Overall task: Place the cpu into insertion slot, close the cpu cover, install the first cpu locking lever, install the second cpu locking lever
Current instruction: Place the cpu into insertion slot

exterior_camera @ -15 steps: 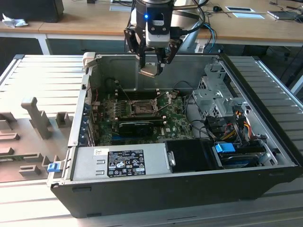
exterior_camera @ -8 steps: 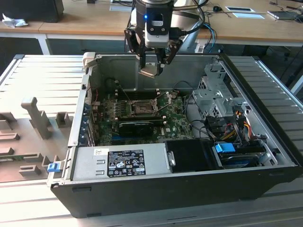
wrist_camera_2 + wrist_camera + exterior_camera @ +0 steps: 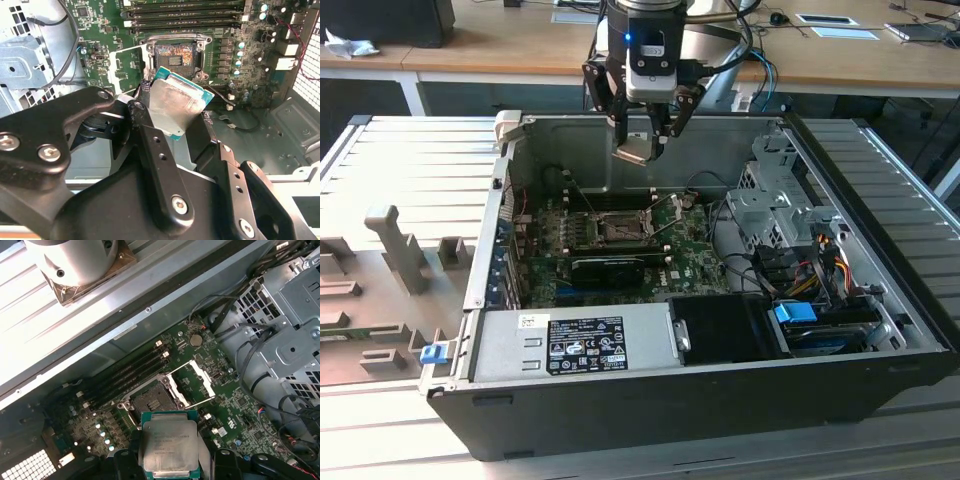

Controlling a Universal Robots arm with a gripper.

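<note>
In the exterior view, grey moulded fixtures (image 3: 395, 255) lie at 9 o'clock of an open computer case (image 3: 670, 415). Inside the case, a silver power supply (image 3: 575, 345) sits at 6 o'clock of the green board (image 3: 695, 235), with a long black card (image 3: 615, 268) between them. The gripper (image 3: 638, 148) hangs above the board, clamped on the cpu (image 3: 632, 153). The chip is tilted and well clear of the insertion slot (image 3: 618, 232), which lies at its 6 o'clock. In the first wrist view, the cpu cover (image 3: 176, 391) stands open just beside the slot. A metal drive cage (image 3: 770, 200) and bundled cables (image 3: 820, 255) crowd the case at 3 o'clock. In the second wrist view the chip hides one corner of the slot, and black fingers (image 3: 150, 150) cover two of the chip's edges. The locking levers are hard to make out.
</note>
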